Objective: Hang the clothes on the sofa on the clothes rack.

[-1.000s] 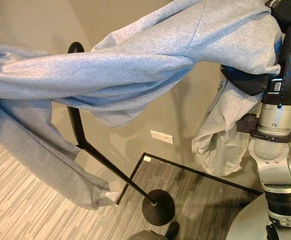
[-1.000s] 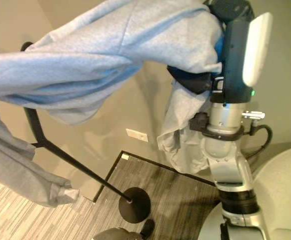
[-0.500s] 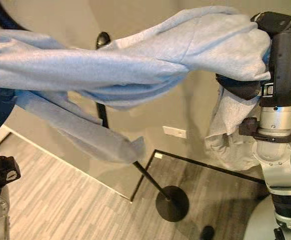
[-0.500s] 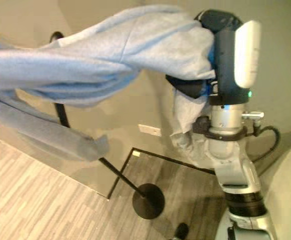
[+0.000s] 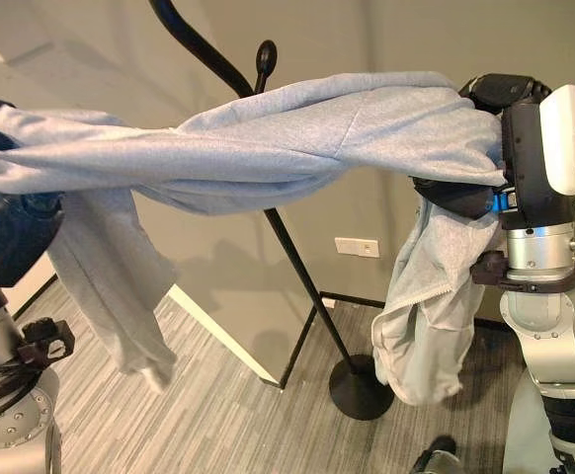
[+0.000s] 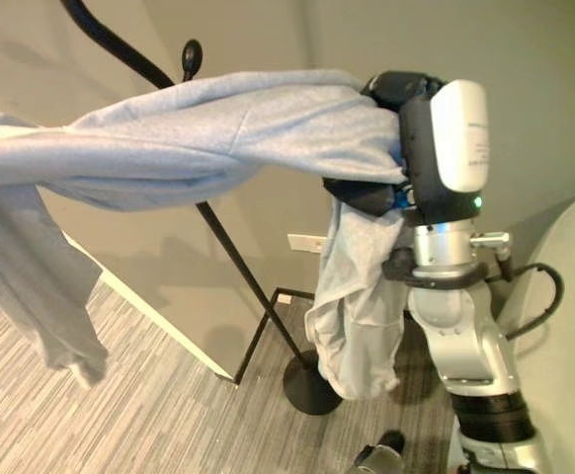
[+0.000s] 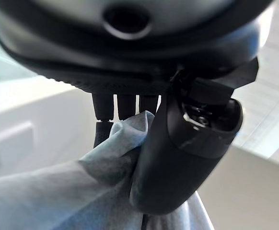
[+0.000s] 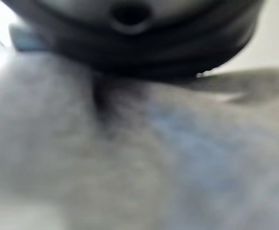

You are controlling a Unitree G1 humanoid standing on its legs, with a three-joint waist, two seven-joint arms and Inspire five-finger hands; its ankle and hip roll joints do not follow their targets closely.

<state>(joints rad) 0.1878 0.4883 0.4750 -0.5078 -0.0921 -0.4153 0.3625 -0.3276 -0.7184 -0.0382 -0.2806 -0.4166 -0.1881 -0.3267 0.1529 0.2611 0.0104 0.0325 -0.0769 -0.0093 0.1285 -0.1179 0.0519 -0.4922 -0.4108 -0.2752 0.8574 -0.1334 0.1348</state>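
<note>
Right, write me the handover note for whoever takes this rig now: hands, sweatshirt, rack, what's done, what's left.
Left hand: shut on the grey sweatshirt, thumb and fingers pinching one end.
Right hand: raised at the other end with cloth draped over it; it is shut on the sweatshirt.
The sweatshirt is stretched in the air between the two hands, one sleeve dangling at the left, more cloth hanging below the right hand.
The black clothes rack stands behind it; one hook tip shows above the cloth.
Done: garment lifted and brought up to the rack.
Left: settle it on a hook, then release both hands.
</note>
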